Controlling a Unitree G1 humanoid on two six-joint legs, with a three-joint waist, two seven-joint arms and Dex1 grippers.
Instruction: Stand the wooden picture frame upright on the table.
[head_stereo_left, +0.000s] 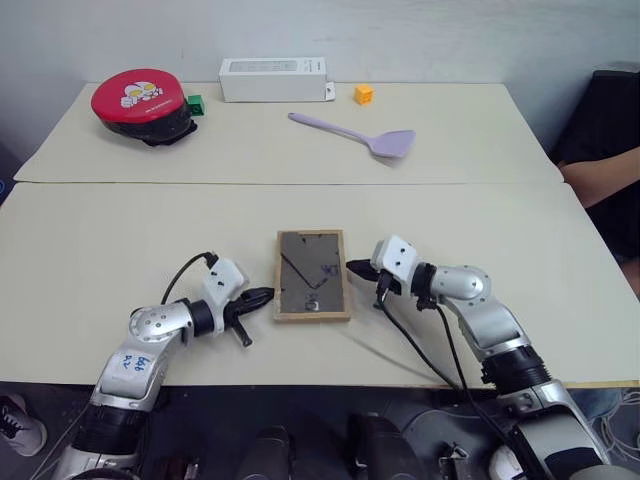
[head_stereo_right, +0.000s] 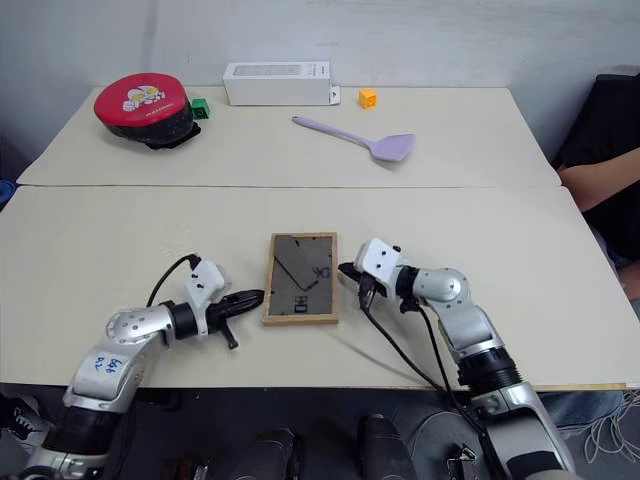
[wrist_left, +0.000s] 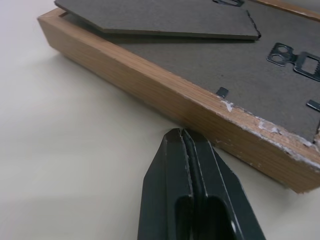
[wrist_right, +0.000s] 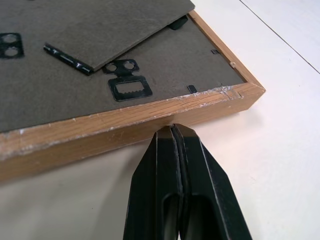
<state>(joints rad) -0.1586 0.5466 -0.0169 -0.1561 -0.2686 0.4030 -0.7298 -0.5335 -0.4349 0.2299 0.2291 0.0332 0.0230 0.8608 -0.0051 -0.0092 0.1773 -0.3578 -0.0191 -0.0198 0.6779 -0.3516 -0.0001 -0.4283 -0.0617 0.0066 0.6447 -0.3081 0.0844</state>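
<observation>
The wooden picture frame (head_stereo_left: 312, 276) lies flat on the near part of the table (head_stereo_left: 120, 230), dark back panel up, its fold-out stand (wrist_left: 165, 17) folded nearly flat against the back. My left gripper (head_stereo_left: 268, 295) is shut, its tip at the frame's left wooden edge (wrist_left: 150, 82) near the front corner. My right gripper (head_stereo_left: 351, 267) is shut too, its tip against the frame's right edge (wrist_right: 125, 125). Neither holds anything. Metal hanger plates (wrist_right: 127, 87) show on the back.
On the far section of the table lie a purple spatula (head_stereo_left: 365, 136), a white oblong box (head_stereo_left: 273, 79), a red and black round container (head_stereo_left: 140, 104), a small green cube (head_stereo_left: 196, 103) and an orange cube (head_stereo_left: 363, 94). A person's arm (head_stereo_left: 605, 175) rests at the right edge.
</observation>
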